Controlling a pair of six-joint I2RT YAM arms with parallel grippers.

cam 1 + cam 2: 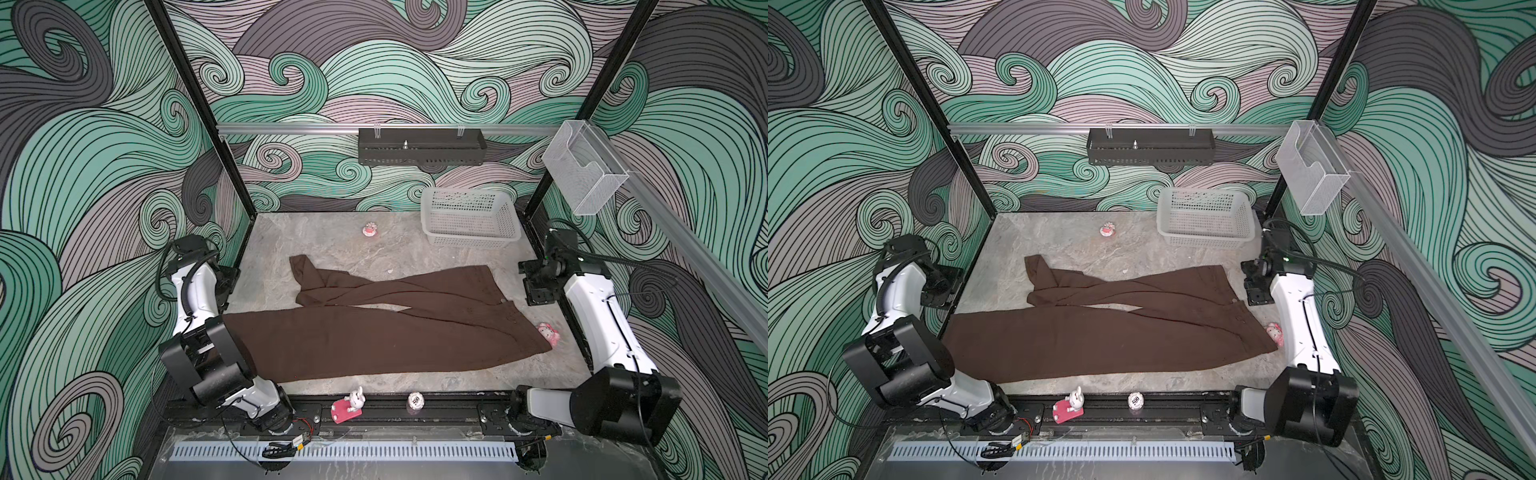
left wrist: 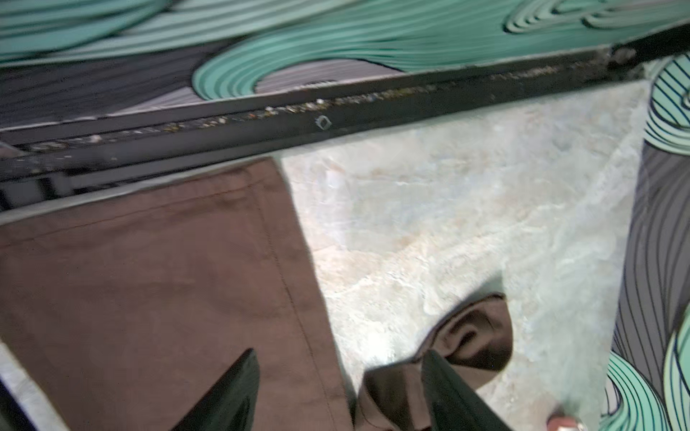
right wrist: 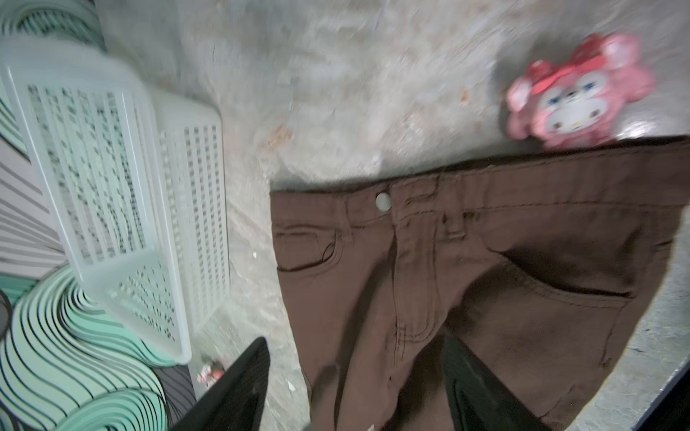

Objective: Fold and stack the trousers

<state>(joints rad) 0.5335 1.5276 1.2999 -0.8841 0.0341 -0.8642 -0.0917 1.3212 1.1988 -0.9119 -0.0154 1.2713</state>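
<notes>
Left gripper [image 2: 341, 354] and right gripper [image 3: 356, 339] both hang with jaws apart and empty above the trousers [image 1: 374, 332], which lie spread in front of the white mesh basket [image 1: 471, 220]. No fold is made yet, I'd say; the twisted leg [image 1: 332, 286] nearer the basket wants straightening first.

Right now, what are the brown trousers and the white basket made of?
The trousers look like soft matte woven cloth, maybe cotton: stitched seams, pockets and wrinkles show. The basket looks like stiff, slightly see-through white plastic: moulded mesh walls, smooth rim.
</notes>
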